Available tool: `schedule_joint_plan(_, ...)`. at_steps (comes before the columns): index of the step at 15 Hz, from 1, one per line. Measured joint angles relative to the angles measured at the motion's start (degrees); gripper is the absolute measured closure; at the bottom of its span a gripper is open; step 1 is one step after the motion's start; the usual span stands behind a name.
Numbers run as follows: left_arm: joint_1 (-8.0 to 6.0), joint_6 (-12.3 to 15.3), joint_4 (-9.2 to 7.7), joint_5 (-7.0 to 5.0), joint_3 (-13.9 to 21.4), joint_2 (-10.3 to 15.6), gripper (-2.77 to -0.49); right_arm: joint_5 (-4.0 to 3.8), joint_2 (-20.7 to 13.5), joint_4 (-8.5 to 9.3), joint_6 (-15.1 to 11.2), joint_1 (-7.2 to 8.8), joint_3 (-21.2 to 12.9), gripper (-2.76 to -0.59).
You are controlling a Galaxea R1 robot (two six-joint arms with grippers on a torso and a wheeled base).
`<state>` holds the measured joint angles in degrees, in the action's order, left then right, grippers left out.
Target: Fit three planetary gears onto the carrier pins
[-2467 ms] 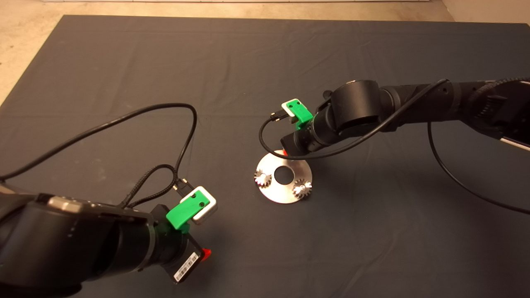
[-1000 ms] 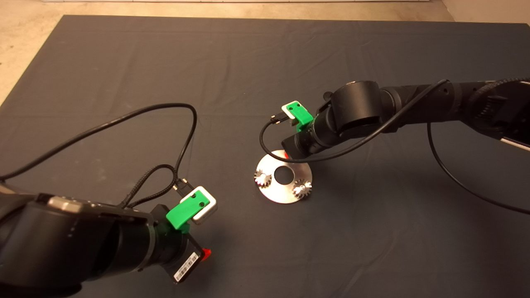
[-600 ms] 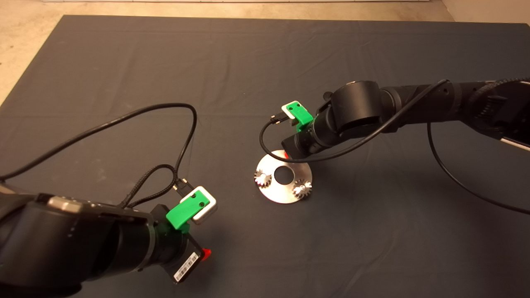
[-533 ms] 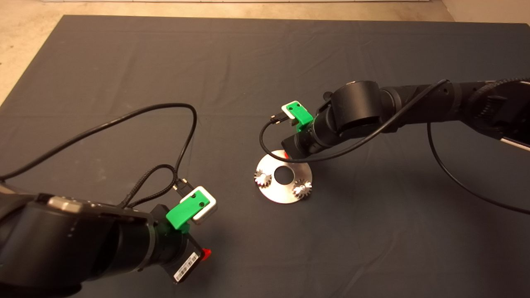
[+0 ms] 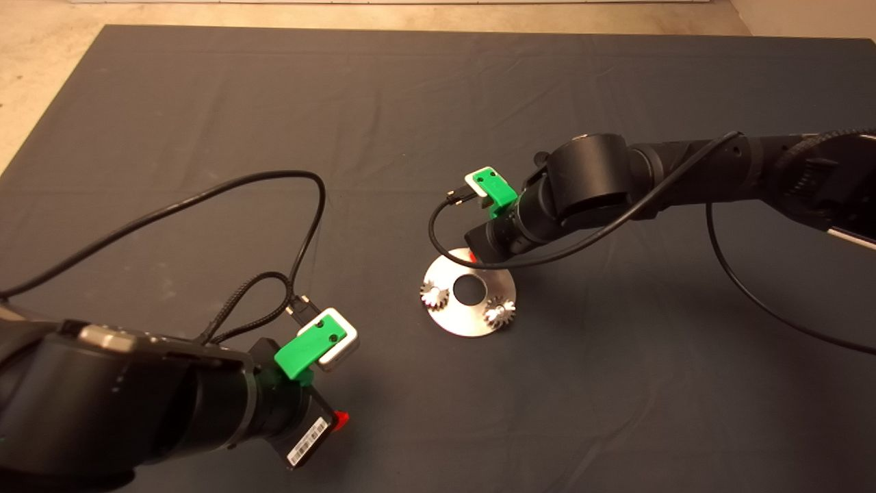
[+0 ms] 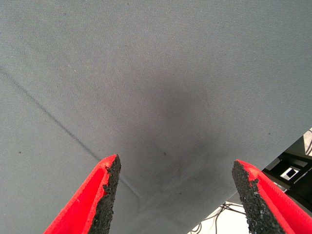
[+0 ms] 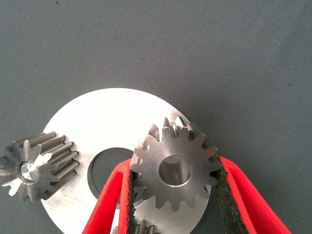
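The silver disc (image 5: pixel 460 322) (image 7: pixel 105 122) lies mid-mat. Two planetary gears (image 5: pixel 434 295) (image 5: pixel 499 311) sit on carrier pins; one seated gear (image 7: pixel 34 168) shows its shiny pin tip (image 7: pixel 28 169) in the bore. My right gripper (image 5: pixel 471 257) (image 7: pixel 174 168) hangs over the disc's far rim, shut on a third gear (image 7: pixel 175 170) held flat just above the disc. The pin under it is hidden. The edge of another seated gear (image 7: pixel 144 228) peeks out below the held one. My left gripper (image 5: pixel 340 420) (image 6: pixel 175 195) is parked at the lower left, open over bare mat.
Black cables loop off both wrists: one (image 5: pixel 274 185) arcs over the mat left of the disc, another (image 5: pixel 438 233) hangs close to the disc's far side. The mat's edge and pale floor (image 5: pixel 41 55) lie at the far left.
The right wrist has shifted a touch over the disc's far rim, still gripping the gear. The left arm and the two seated gears have not moved.
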<state>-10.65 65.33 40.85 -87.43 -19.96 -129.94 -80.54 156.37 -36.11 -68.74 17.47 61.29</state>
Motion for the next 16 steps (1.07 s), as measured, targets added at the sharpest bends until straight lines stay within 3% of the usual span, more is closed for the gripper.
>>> schedule_joint_plan(16,0.00,0.00,0.00,-0.02,0.00,0.26,-1.60,0.06,0.00,-0.05,0.00,0.00,0.04,-0.89)
